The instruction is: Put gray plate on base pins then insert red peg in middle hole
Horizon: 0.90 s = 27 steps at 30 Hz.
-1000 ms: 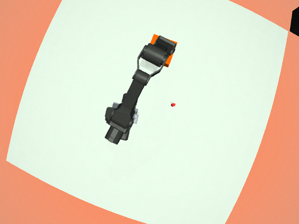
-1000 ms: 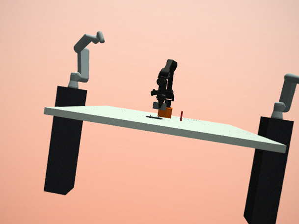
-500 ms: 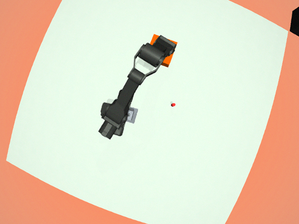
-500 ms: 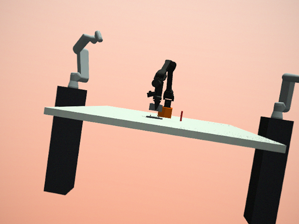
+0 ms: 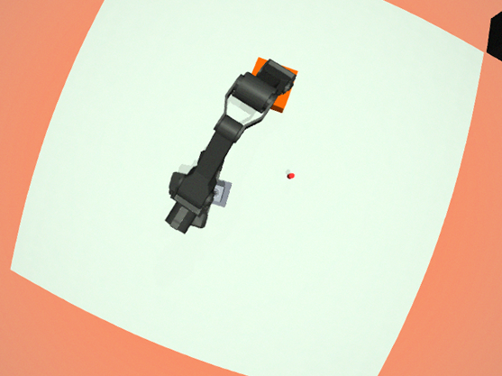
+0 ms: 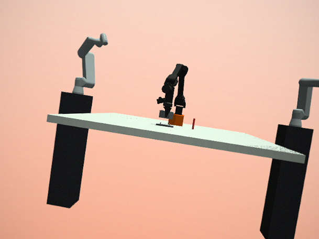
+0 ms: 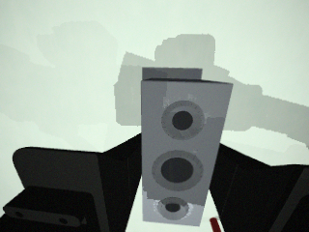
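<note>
Holding gray plate (image 6: pixel 162 113) (image 7: pixel 188 145) in claw (image 6: pixel 168 115) (image 7: pixel 172 136), jaws partway open, closed firmly on plate's long sides. Can't see fingertips from top, hidden under arm. Carrying plate clear of base (image 5: pixel 227 195) (image 6: pixel 164 125) (image 7: pixel 172 73), w/ visible gap btwn the two in ext. view. Looking almost lined up: in wrist view, base mostly covered by plate, just one end poking out past far edge. Can't confirm hole-to-pin match from here; pins (image 6: pixel 169 124) hidden under plate in wrist view.

Done so far: plate grasped, lifted, brought over base. Not yet done: seating on pins, release, everything w/ red peg (image 5: pixel 291 175) (image 6: pixel 193 123) (image 7: pixel 215 224). Standing upright on tabletop, that one, off to one side of claw, well apart & untouched. Prob. under halfway thru overall.

Next, judging by layout: fine-tune position & twist, lower straight down, check for flat seating, then open claw. After that, back off, go for peg, grip upright, drop into middle hole, let go. Main risk now: slight misalignment, catching a pin rim & leaving plate tilted. Best to go slow on final descent, w/o forcing.
</note>
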Each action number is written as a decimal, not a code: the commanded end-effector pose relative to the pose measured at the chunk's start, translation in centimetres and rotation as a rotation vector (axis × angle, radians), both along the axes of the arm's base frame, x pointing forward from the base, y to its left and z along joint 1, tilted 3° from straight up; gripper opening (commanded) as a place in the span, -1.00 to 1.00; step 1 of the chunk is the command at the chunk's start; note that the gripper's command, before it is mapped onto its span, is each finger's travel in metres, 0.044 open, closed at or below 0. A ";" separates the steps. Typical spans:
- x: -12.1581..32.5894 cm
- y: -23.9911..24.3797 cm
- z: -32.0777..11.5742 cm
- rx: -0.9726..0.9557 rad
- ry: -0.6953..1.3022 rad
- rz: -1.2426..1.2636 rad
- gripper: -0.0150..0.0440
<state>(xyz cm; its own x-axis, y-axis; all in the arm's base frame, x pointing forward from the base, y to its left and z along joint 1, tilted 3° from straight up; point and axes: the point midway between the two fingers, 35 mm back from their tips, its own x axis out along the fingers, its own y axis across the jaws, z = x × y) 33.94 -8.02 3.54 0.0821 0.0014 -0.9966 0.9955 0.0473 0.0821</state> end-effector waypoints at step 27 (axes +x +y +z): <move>0.4 0.1 -3.8 0.004 -0.003 0.006 -0.49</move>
